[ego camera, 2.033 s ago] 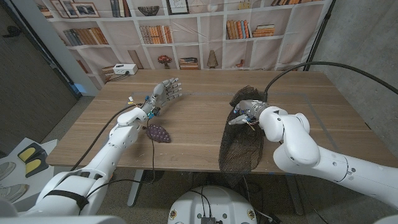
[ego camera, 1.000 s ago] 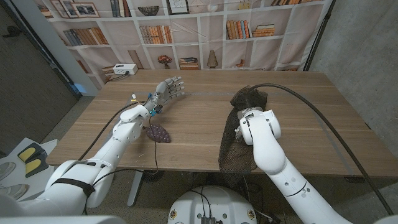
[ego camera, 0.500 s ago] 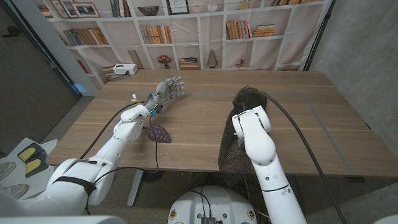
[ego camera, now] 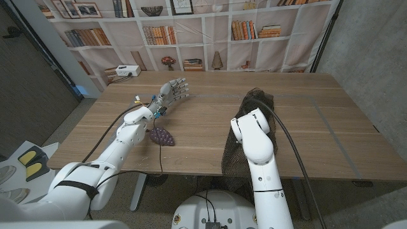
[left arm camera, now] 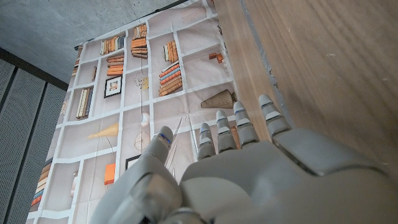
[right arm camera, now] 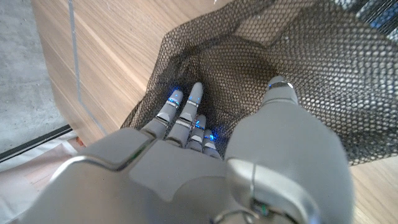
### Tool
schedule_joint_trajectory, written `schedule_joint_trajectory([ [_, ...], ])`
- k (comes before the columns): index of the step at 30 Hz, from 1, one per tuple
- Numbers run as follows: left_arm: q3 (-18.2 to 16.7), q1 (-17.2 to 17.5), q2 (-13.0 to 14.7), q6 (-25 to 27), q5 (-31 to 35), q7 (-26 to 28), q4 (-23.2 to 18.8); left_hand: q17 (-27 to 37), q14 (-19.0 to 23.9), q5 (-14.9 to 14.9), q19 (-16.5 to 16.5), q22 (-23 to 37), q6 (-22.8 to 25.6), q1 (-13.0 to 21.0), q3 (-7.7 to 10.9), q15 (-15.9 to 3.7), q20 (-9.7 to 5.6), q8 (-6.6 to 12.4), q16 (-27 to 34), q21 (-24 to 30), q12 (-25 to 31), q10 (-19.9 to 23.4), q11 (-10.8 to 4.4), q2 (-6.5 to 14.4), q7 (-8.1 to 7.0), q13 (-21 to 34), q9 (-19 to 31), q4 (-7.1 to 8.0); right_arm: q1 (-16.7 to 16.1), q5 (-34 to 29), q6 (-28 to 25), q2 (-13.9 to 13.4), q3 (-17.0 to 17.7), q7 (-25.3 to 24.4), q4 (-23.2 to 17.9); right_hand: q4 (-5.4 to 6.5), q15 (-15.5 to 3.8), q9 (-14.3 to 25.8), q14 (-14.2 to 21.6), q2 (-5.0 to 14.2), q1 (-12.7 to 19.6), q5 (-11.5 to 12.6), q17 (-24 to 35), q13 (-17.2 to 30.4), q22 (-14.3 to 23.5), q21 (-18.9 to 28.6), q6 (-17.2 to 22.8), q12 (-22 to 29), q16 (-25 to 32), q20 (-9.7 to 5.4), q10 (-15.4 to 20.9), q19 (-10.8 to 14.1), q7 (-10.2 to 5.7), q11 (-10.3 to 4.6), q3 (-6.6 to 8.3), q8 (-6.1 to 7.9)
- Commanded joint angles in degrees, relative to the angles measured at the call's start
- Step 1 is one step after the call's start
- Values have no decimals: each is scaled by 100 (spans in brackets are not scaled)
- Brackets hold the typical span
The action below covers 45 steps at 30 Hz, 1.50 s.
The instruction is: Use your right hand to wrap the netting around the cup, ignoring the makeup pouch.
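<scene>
Head view is showing a wooden desk (ego camera: 203, 137) with pale grain running across it, standing in front of a backdrop printed with bookshelves (ego camera: 191, 32); a grey concrete wall (ego camera: 375, 57) is closing the room on my right side. Taking the black netting (ego camera: 254, 102) as my landmark: it is lying in a heap on the desk's right half and trailing over the near edge. My right forearm is crossing over it, so the cup is not something I can make out. In the right wrist view my right robot hand (right arm camera: 205, 134) is reaching into the netting, fingers (right arm camera: 186, 115) stretched forward close together and pressing against the mesh; whether they are gripping any of it I cannot tell. Well to the left of the netting, the small dark makeup pouch (ego camera: 161, 136) is lying on the desk beside my left forearm. Slightly right of and beyond the pouch, my left robot hand (ego camera: 173, 91) is hanging over the desk, wide, fingers apart and holding nothing. A small white box (ego camera: 126, 70) is sitting at the far left corner.
</scene>
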Motion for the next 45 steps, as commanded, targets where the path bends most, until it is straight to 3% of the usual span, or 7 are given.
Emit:
schedule_joint_trajectory([
  [1,-39,72,23,25,-69,-18,-82,22,3,-31,2,7,30,-49,33,-7,16,9,-13,6,-10,35,26,-4,-19,19,19,0,-300,1033,-1447,-2130,-664,-1383,-102,-201,-1014,322,730,223,518,-24,726,511,49,225,1535,848,955,-146,990,616,-499,-224,-137,699],
  [3,-49,81,28,16,-78,-22,-83,22,5,-31,2,7,34,-49,32,-4,16,11,-12,5,-10,36,24,-5,-17,19,19,-1,-287,1244,-1584,-2316,-692,-1478,-90,-249,-1024,502,1229,310,727,-79,727,733,50,331,2141,1261,1255,-142,1694,873,-615,-299,-209,1148],
  [9,-96,131,53,13,-119,-14,-104,22,0,-32,0,7,27,-53,30,-7,17,8,-14,4,-9,38,14,-11,-14,19,19,-2,-266,1687,-2006,-2750,-751,-1790,47,-344,-1013,822,1494,338,1059,-118,1045,1068,86,465,2556,1553,1739,-152,2031,1070,-734,-341,-245,1657],
  [13,-109,133,67,8,-126,-19,-82,22,1,-32,0,8,29,-55,29,-6,16,9,-13,3,-9,39,-2,-14,-14,19,19,-3,-440,2309,-2328,-3117,-668,-2752,12,-450,-1021,2204,2762,716,1894,-36,1095,1449,177,1351,3579,2317,2682,-12,3639,2100,-615,-255,-13,3403],
  [17,-117,93,56,-24,-134,-52,5,22,-1,-33,1,8,23,-57,29,-6,16,6,-14,3,-10,35,11,-16,-22,19,19,-3,-528,2633,-2667,-3364,-701,-3682,47,-359,-1016,2605,3072,1002,1956,-138,1284,1130,188,1693,3887,2281,2842,-112,4125,2355,-527,-206,110,3892],
  [27,-136,-46,12,-117,-129,-136,285,22,-4,-33,0,8,21,-60,30,5,16,7,-15,2,-9,38,19,-17,-19,19,19,-4,-482,3429,-3272,-3679,-753,-5546,124,-364,-1032,1996,3895,983,2173,-439,256,257,123,2399,4215,1893,1971,-651,4651,2489,-270,-202,238,3567],
  [45,-165,-250,-56,-252,-85,-230,647,22,1,-31,3,8,29,-62,38,-1,16,10,-12,1,-11,34,-1,-7,-7,19,19,-4,-390,3970,-4227,-3829,-734,-7702,130,-326,-1021,1810,4033,943,2193,-504,517,236,83,2595,4304,1845,1870,-761,4718,2306,-267,-202,198,3493],
])
